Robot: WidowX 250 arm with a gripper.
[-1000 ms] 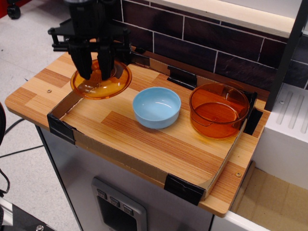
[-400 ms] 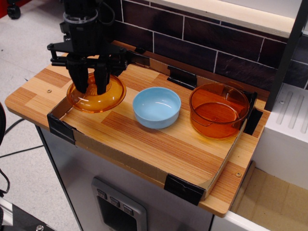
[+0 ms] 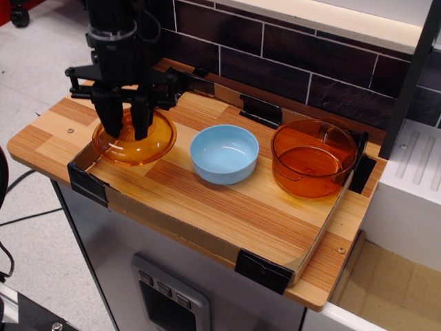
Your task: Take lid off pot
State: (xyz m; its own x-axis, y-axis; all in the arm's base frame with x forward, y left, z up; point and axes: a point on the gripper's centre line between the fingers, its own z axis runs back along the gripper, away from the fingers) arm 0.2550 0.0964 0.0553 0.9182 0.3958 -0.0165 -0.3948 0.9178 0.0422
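In the single overhead-angled view, the black robot gripper [image 3: 126, 129] stands over the shallow domed lid of translucent amber-orange glass [image 3: 135, 139], its two fingers [image 3: 110, 114] straddling the middle where the knob would sit. They appear closed on the knob, though the knob itself is hidden behind them, so the grasp is a judgement. The lid lies at the left end of the wooden board with cardboard edging [image 3: 227, 207], seemingly resting on it or just above, well apart from the deep round amber-orange glass pot [image 3: 313, 157] at the right end, which stands open. That spacing suggests the lid is being set down clear of the pot. The opaque light blue bowl [image 3: 224, 154] sits between them, untouched. No brand, label or readable writing shows anywhere
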